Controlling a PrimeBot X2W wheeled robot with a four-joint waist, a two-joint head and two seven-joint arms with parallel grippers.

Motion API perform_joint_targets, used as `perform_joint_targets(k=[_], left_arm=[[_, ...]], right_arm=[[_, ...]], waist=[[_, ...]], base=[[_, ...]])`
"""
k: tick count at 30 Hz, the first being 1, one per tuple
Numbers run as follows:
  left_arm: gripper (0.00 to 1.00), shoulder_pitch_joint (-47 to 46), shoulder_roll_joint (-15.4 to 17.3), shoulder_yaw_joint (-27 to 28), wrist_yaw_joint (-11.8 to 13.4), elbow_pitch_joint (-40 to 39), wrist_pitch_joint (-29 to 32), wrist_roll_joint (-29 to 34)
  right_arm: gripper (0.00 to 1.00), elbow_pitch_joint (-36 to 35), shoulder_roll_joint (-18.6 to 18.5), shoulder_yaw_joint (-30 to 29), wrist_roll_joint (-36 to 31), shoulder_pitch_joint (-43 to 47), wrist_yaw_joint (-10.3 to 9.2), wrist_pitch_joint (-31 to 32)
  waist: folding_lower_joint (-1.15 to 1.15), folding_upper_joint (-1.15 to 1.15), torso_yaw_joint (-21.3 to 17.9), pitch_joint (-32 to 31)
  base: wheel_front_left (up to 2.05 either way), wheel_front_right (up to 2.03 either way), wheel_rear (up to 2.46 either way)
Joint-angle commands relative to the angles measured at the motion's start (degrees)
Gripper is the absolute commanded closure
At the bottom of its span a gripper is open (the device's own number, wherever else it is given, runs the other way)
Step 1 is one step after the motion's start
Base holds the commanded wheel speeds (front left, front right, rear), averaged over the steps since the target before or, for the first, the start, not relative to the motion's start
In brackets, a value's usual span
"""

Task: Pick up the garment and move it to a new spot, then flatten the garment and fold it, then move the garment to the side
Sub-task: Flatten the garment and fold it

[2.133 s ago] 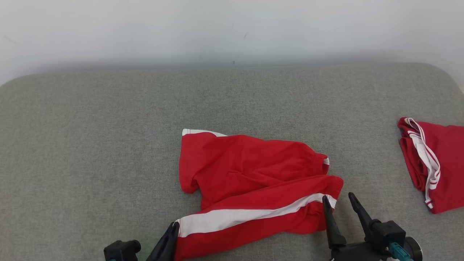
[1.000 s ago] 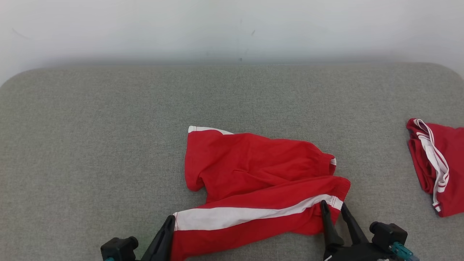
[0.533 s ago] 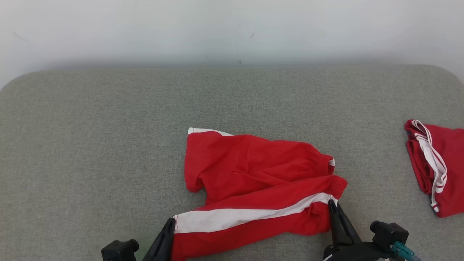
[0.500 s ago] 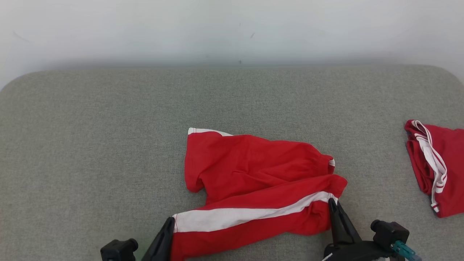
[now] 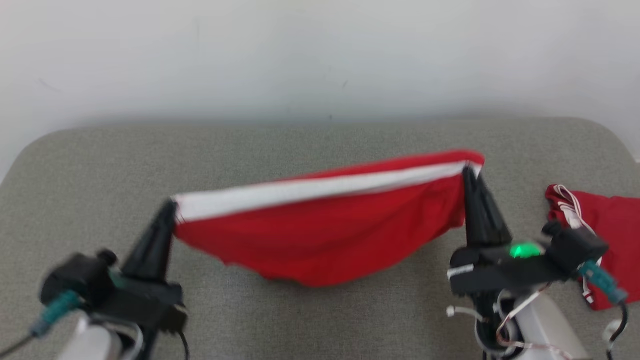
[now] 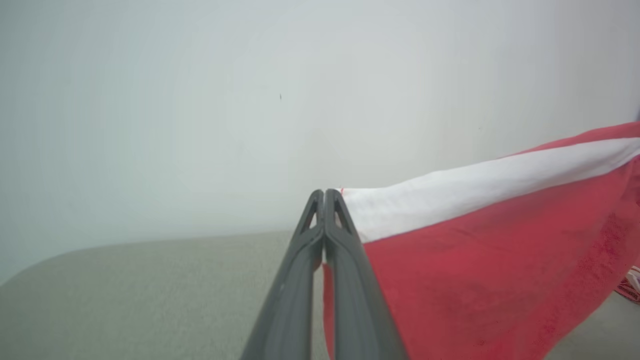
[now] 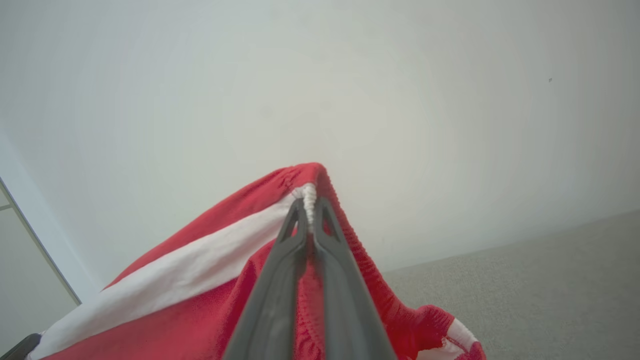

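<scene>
Shorts (image 5: 320,235) in mid-carry: we are holding the red shorts in the air above the grey cushion (image 5: 100,160), stretched between two grips. The left gripper (image 5: 169,207) is pinching one end of the white stripe (image 5: 310,192) with its fingers pressed together. The right gripper (image 5: 469,172) is pinching the gathered end opposite just as tightly, and is sitting slightly higher in the head view. The cloth is sagging in a belly between them, its lowest fold hanging near the cushion; whether it is touching, we cannot tell. For a clean carry, we are judging that both arms should be travelling together at one height, so that the top edge is pulled taut and neither pinch is slipping. We are also advising a path away from the second pair (image 5: 605,225), lying at the right on the cushion, so that the two are not tangling when ours is being laid flat.
</scene>
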Motion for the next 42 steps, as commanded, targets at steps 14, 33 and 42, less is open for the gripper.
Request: perform_joint_targets(k=[14, 33, 42], left_arm=[[1.0, -24.55, 14.09, -3.07, 0.13, -1.56, 2.7, -1.01], [1.0, -61.52, 8.09, -8.45, 2.54, 17.36, 1.47, 8.84], [1.0, -60.16, 3.53, -6.65, 3.54, 16.36, -0.1, 10.62]], right_arm=[[1.0, 0.94, -8.34, 4.99, 5.31, -24.2, -0.15, 0.61], [1.0, 25.45, -13.19, 6.47, -7.75, -63.33, -0.15, 0.29], [1.0, 25.61, -14.31, 6.3, -13.87, -60.98, -0.15, -0.08]], waist=[[0.01, 0.0, 0.89, 0.11], [0.01, 0.0, 3.37, 28.51], [0.01, 0.0, 5.02, 31.16]], base=[[0.0, 0.0, 0.0], [0.0, 0.0, 0.0], [0.0, 0.0, 0.0]])
